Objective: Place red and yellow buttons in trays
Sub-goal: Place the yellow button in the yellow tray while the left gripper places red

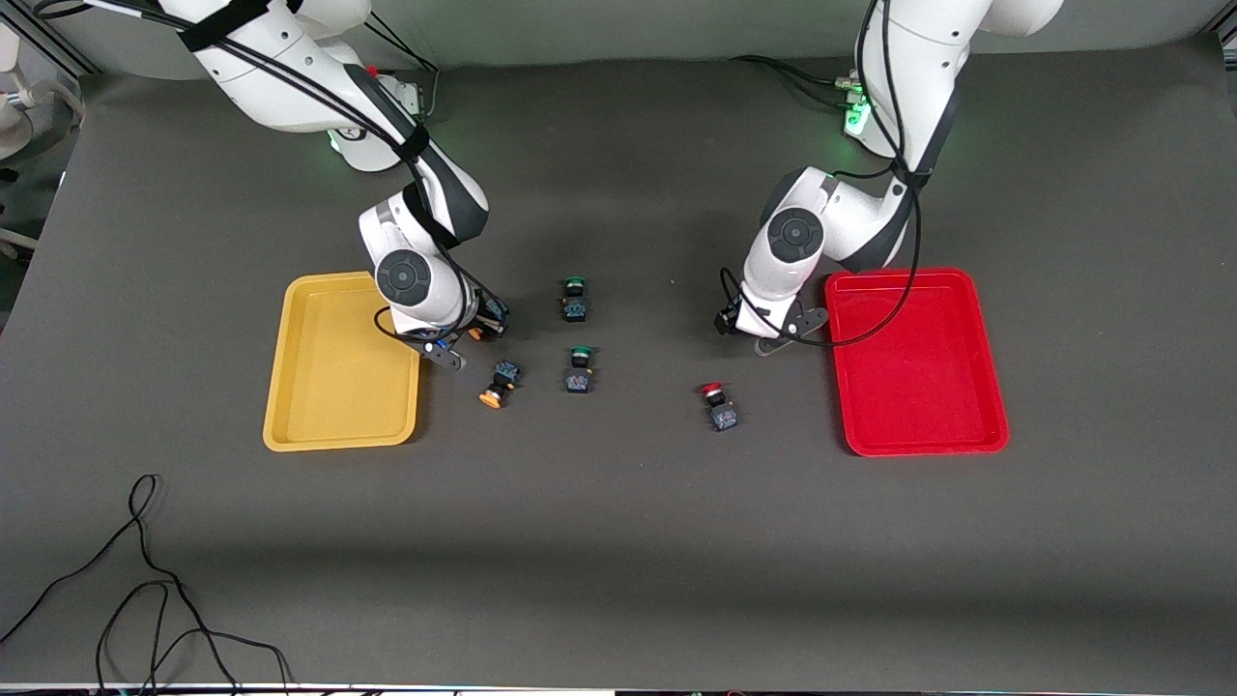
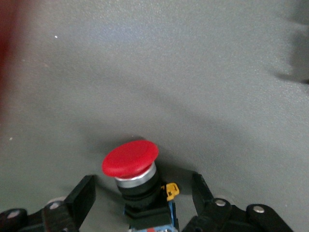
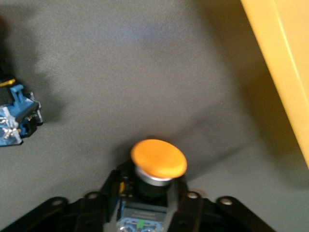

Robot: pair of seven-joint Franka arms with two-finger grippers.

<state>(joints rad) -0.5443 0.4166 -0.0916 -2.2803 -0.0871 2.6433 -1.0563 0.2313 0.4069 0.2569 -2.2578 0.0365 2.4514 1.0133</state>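
Note:
My right gripper [image 1: 471, 336] [image 3: 147, 195] is closing on a yellow-capped button [image 3: 158, 158] [image 1: 479, 332], right beside the yellow tray [image 1: 329, 387] [image 3: 285, 63]. A second yellow button [image 1: 498, 382] lies on its side on the mat, nearer the front camera. My left gripper [image 1: 763, 336] [image 2: 142, 188] is open, its fingers [image 2: 82, 193] on either side of a red-capped button [image 2: 130, 157] with a gap on each side, beside the red tray [image 1: 918, 377]. The hand hides that button in the front view. A second red button [image 1: 718, 404] lies on the mat nearer the camera.
Two green-capped buttons [image 1: 575, 298] [image 1: 580, 370] lie mid-table between the arms. Another button's blue body [image 3: 14, 116] shows at the edge of the right wrist view. Loose black cables [image 1: 145, 580] lie near the front edge at the right arm's end.

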